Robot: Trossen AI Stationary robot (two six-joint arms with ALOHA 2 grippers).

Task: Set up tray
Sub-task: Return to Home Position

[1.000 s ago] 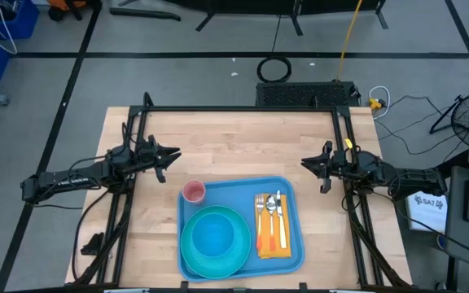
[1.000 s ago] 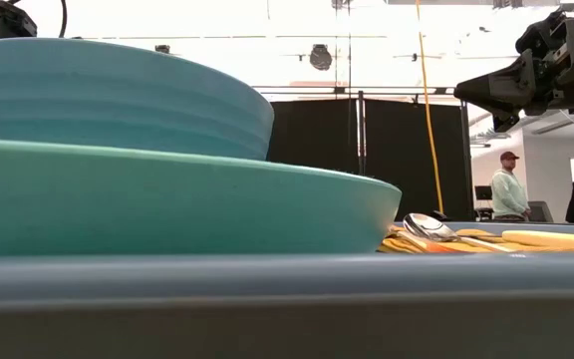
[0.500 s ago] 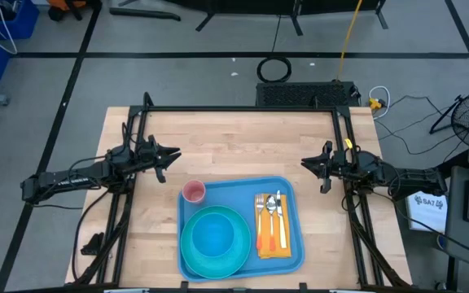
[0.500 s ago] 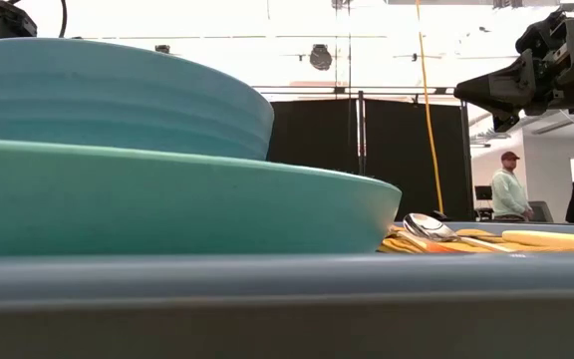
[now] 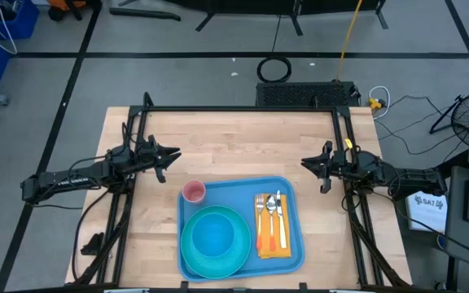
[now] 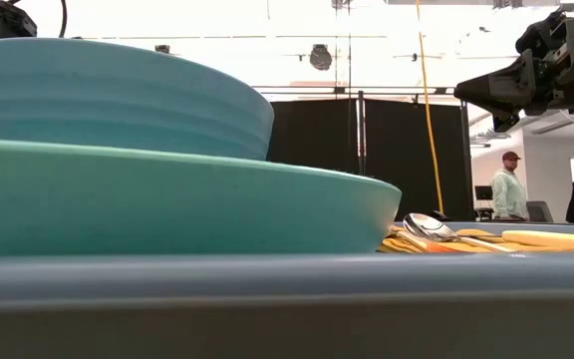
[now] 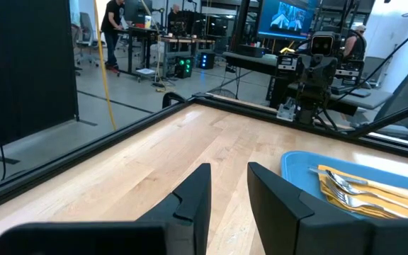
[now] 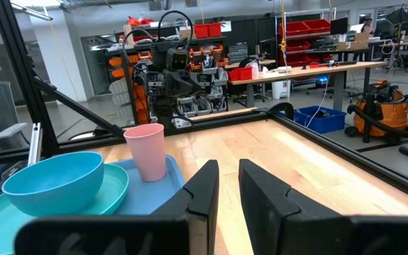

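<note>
Support: table (image 5: 234, 146), rectangular, light wood plank top. Black frame (image 5: 243, 108) rails follow its far edge and both side edges. The table stands on a grey floor (image 5: 177, 81) marked with dark lines.

Directly on the wood: the tray (image 5: 233, 191), light blue, rounded corners, raised rim. It lies flat at the table's near edge, about midway between the side edges, long sides parallel to that near edge. Bare wood shows beyond its far rim and on both sides of it. In the low view the tray's near rim spans the foreground.
</note>
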